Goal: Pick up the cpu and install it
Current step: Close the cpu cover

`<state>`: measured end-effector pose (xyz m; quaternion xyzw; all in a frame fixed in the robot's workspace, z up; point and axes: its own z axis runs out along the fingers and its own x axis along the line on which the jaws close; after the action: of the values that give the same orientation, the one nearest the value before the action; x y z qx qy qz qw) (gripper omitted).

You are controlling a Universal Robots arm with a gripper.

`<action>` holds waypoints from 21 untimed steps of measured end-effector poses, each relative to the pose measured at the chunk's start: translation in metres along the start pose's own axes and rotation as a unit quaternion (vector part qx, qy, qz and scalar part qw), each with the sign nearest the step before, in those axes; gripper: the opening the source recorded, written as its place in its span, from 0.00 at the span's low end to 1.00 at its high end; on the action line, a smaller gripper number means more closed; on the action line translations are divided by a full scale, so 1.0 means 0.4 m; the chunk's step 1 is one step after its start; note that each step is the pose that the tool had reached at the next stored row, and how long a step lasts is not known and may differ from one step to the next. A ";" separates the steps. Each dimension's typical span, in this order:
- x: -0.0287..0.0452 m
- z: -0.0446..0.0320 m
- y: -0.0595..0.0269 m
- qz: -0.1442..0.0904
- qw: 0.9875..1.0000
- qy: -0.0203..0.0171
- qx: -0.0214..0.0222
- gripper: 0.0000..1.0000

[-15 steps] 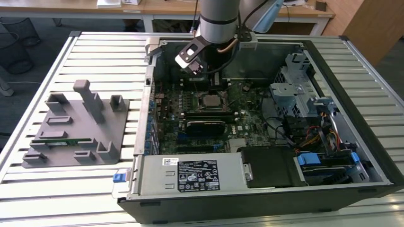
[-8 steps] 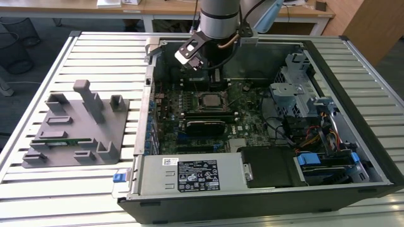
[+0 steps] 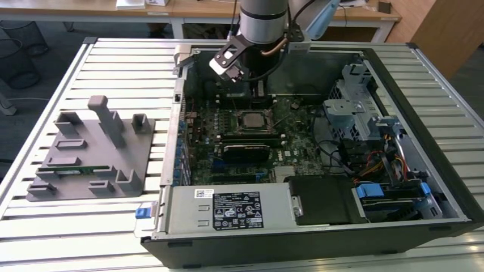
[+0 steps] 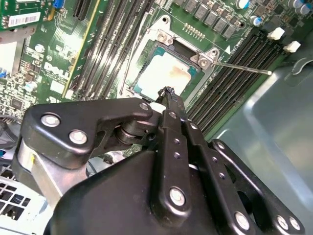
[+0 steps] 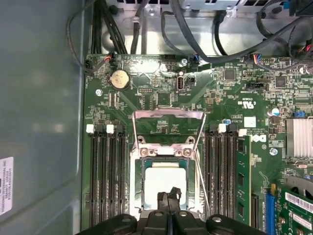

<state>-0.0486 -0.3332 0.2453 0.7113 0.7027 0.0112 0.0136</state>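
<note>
Pointing down at cpu [image 5: 159, 178], fingers [image 5: 164, 201] together

Looks like a robotics lab in an office-type room: robot arm [image 3: 263, 20] over an opened desktop PC case [image 3: 302, 245] on a slatted aluminium table [image 3: 76, 229], wooden desks [image 3: 204, 8] and a mesh wastebasket [image 3: 21, 35] behind.

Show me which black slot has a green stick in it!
The one holding the memory stick, farthest from the cpu on the heat sink's side; the other slots look empty.
</note>
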 end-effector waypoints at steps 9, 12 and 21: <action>-0.005 -0.050 0.004 0.000 1.000 0.001 0.000 0.11; -0.004 -0.058 0.013 0.000 1.000 0.002 0.000 0.11; -0.003 -0.055 0.105 0.000 1.000 0.003 0.000 0.11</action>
<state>-0.0073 -0.3350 0.2686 0.7113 0.7026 0.0131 0.0114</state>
